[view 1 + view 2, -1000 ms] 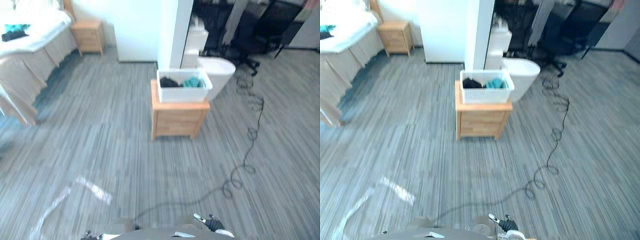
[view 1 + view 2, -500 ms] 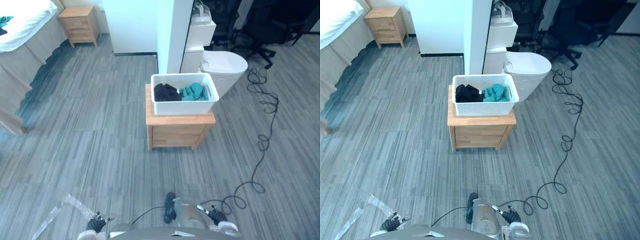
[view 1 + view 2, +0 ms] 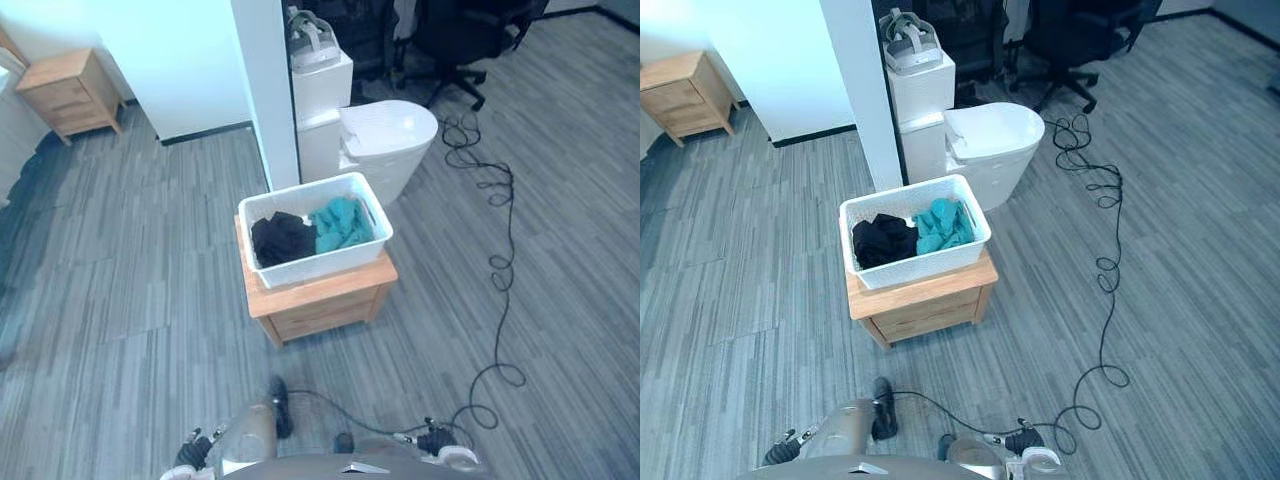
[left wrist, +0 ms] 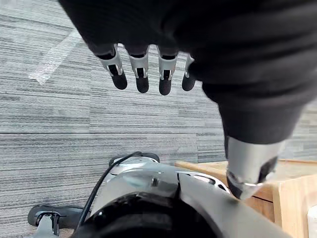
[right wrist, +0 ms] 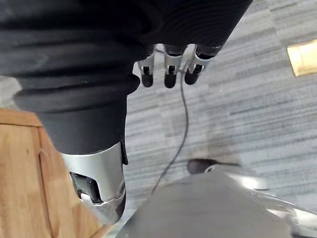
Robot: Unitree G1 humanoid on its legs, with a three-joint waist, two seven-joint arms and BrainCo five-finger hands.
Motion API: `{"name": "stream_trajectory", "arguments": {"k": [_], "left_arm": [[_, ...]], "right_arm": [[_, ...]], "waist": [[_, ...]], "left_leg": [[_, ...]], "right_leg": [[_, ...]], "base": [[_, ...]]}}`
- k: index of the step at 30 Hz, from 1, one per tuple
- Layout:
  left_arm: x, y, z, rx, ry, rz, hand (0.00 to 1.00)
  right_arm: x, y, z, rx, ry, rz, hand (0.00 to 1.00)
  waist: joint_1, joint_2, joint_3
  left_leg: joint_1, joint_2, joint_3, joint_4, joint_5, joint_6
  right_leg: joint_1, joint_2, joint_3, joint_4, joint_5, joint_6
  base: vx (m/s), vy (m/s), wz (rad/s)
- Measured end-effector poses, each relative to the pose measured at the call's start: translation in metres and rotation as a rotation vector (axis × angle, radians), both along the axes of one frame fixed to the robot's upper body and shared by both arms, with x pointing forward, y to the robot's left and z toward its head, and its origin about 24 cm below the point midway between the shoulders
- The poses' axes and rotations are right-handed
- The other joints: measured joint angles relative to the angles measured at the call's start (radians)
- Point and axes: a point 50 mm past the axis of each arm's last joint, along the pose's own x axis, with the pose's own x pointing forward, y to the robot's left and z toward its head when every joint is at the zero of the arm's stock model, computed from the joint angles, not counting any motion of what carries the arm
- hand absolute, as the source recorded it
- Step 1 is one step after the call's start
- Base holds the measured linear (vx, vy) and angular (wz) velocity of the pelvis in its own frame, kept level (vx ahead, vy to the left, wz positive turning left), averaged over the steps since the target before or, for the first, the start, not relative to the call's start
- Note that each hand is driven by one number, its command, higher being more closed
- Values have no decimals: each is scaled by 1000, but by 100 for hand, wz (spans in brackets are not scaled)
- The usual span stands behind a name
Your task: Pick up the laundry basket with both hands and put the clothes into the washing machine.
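Across the last second the whole head view shifts, so it is the camera that moves, not the things. The laundry basket (image 3: pixel 320 266) goes from small and far up the view to larger and near its middle, turned at a slight angle. It sits squarely on the low wooden desk (image 3: pixel 322 306), just in front of the white pillar (image 3: pixel 265 90), with a white lidded unit (image 3: pixel 386 135) beside and behind it. The black garment (image 3: pixel 280 238) and the teal garment (image 3: pixel 340 222) lie side by side inside the basket.

The left robot hand (image 4: pixel 142 74) hangs with its fingers straight and slightly spread, holding nothing, above bare floor (image 4: pixel 59 114). The right robot hand (image 5: pixel 168 70) hangs the same way, empty, close to a side of the desk.

This reads as an approach under way, with the grasp not yet begun. The basket stands well apart from both hands, so the robot likely needs to close in further and raise both arms to the basket's two ends. Which unit is the washing machine cannot be told from here.
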Motion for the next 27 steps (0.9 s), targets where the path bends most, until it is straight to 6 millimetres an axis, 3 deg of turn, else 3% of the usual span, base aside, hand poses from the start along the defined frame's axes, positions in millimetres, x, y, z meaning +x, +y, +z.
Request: {"name": "stream_trajectory", "arguments": {"k": [1,3,5,6,8,11,13,14,15,16,17,20,21,23,25,26,27], "left_arm": [[3,7,1,15,-5,-7,0],[4,11,2,25,-14,-13,0],[3,11,2,26,-7,-19,0],[2,13,2,28,-2,-30,0],[1,15,2,31,10,-60,0],[-3,16,1,33,23,-53,0],[-4,16,1,35,27,-50,0],[-7,19,1,39,30,-30,0],[-12,25,2,51,31,11,0],[-14,28,3,61,31,36,0],[-16,31,3,68,22,83,0],[-10,22,10,34,-99,234,0],[1,22,18,27,-181,276,0],[21,33,36,46,-334,336,0],[62,49,77,68,-615,387,0],[74,52,91,72,-696,395,0],[91,57,119,88,-842,407,0]], "right_arm": [[0,7,-1,14,-3,-5,0],[0,10,-2,20,-8,-16,0],[-1,11,-2,22,-8,-19,0],[-1,11,-2,27,-19,-37,0],[2,11,-1,30,-39,-44,0],[3,11,0,31,-53,-63,0],[6,11,1,34,-70,-73,0],[7,13,2,35,-81,-85,0],[2,15,1,39,-86,-118,0],[1,19,1,49,-97,-133,0],[-1,19,2,50,-114,-151,0],[3,6,22,6,-264,-202,0],[6,2,32,-8,-335,-221,0],[13,-4,47,-28,-427,-236,0],[36,-18,80,-77,-626,-286,0],[43,-21,91,-86,-691,-298,0],[58,-25,112,-106,-809,-315,0]], "waist": [[-4,-32,0],[0,-53,-5],[1,-57,-6],[-2,-65,-5],[-9,-73,-5],[-9,-68,-14],[-11,-67,-16],[-14,-75,-21],[-10,-106,-34],[-7,-126,-43],[-6,-129,-50],[-10,-93,-65],[-8,-78,-71],[-9,-75,-69],[-9,-88,-50],[-9,-86,-35],[-8,-101,-5]], "left_leg": [[19,-37,6,1,-17,38],[67,-70,15,-23,-54,60],[123,-96,19,-46,-79,69],[160,-113,21,-59,-92,81],[211,-129,16,-81,-112,83],[248,-113,9,-101,-143,58],[247,-86,3,-93,-153,45],[241,-70,-1,-82,-157,21],[236,-77,0,-82,-160,7],[232,-84,1,-79,-163,-2],[222,-76,-2,-66,-169,-13],[187,-23,-13,-69,-160,-35],[168,-10,-20,-68,-153,-45],[145,7,-36,-64,-147,-54],[93,20,-63,-31,-149,-57],[82,21,-68,-24,-150,-56],[59,24,-70,-5,-158,-57]], "right_leg": [[-1,-39,-4,50,-38,22],[-21,-74,-7,152,-62,56],[-79,-101,-7,352,-73,74],[-146,-124,-7,537,-64,85],[-213,-168,-31,690,-86,83],[-261,-232,-94,571,-117,79],[-277,-229,-106,484,-110,74],[-270,-222,-115,376,-60,66],[-268,-234,-113,275,35,67],[-268,-244,-114,237,89,67],[-262,-244,-119,212,73,91],[-269,-190,-155,152,82,67],[-282,-178,-169,144,85,63],[-293,-163,-190,145,87,58],[-310,-159,-219,147,89,54],[-310,-159,-223,147,90,52],[-321,-158,-225,147,92,46]], "base": [[432,221,-5],[357,198,-5],[287,180,-6],[169,110,4],[160,94,8],[71,22,-2],[77,-82,3],[86,-127,7],[131,-210,5],[113,-208,1],[158,-266,1],[158,-214,7],[143,-155,18],[118,-150,23],[28,-93,30],[-60,-33,20],[-94,-12,7]]}}
